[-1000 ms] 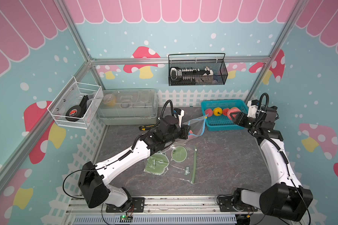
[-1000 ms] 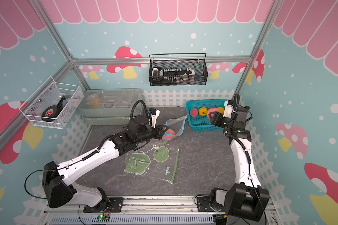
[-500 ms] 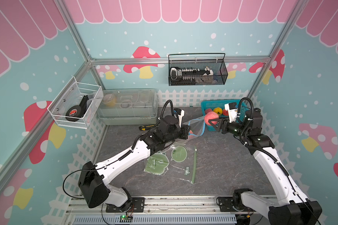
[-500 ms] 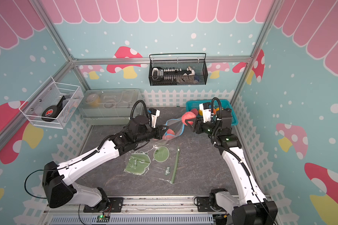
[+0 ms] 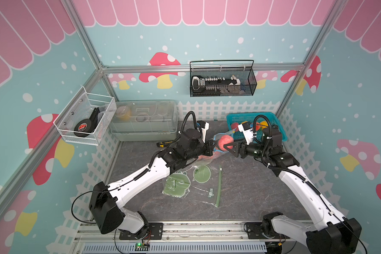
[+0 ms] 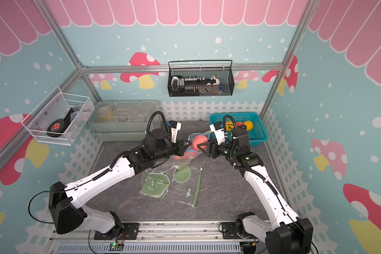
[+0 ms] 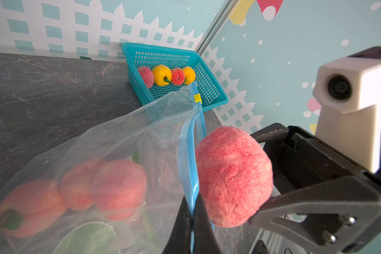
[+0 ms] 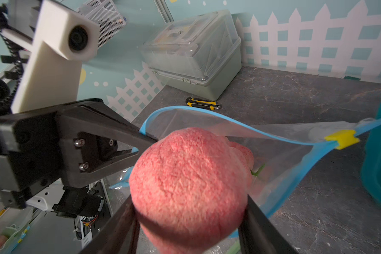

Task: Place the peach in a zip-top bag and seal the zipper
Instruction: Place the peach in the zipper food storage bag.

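Mottled pink-red peach [image 7: 233, 176]; zip-top bag [image 7: 119, 136] clear, zipper strip [image 7: 188, 154] blue, slider [image 7: 197, 98] yellow; basket [image 7: 163, 46] teal mesh; counter [image 7: 42, 88] dark grey, pale veining; left pincer [image 7: 191, 200], right pincer [image 8: 189, 206] black; utility knife [image 8: 202, 103] yellow-black.

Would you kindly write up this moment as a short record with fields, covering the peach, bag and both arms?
Peach: pink fuzzy peach, gripped in the right jaws, at the bag mouth, not fully inside
Bag: clear zip-top bag with blue zipper rim, open, other peaches inside
Left jaws: shut on the blue rim, holding the mouth up
Slider: small yellow slider at one zipper end
Basket: teal plastic basket, four fruits inside
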{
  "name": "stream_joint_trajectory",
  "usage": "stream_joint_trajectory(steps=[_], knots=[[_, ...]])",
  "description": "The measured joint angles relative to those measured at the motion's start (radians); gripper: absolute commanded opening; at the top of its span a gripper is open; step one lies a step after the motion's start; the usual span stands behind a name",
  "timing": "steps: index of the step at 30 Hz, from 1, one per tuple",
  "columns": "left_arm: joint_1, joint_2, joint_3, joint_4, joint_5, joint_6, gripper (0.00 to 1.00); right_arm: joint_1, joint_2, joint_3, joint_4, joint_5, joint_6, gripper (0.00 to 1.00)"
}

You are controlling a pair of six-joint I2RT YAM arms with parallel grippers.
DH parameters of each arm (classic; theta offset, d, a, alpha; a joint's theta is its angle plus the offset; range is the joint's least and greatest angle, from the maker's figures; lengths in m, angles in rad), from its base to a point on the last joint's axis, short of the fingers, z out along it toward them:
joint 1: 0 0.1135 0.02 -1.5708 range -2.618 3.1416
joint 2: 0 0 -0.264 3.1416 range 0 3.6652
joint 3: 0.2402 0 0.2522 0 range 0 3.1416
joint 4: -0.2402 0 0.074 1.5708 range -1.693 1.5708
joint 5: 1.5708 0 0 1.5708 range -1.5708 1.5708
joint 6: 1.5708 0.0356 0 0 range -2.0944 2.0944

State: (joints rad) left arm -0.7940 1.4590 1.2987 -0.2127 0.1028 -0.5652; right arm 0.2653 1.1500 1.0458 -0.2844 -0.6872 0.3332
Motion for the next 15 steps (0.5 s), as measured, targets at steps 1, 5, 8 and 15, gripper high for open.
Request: stream_joint_trajectory(steps=[1, 5, 8, 15], knots=[[0.0, 0.0, 0.0, 0.0, 0.002, 0.0, 0.0, 0.005, 0.006, 0.0, 0.0, 0.005, -0.002, 0.62], [0.0, 0.0, 0.0, 0.0, 0.019, 0.001, 0.0, 0.021, 0.031, 0.0, -0.003, 0.036, -0.01, 0.64], [0.0, 0.0, 0.0, 0.001, 0.037, 0.001, 0.0, 0.032, 0.045, 0.0, -0.011, 0.061, -0.018, 0.68], [0.0, 0.001, 0.0, 0.006, 0.067, 0.001, 0.0, 0.051, 0.059, 0.0, -0.039, 0.103, -0.041, 0.8]])
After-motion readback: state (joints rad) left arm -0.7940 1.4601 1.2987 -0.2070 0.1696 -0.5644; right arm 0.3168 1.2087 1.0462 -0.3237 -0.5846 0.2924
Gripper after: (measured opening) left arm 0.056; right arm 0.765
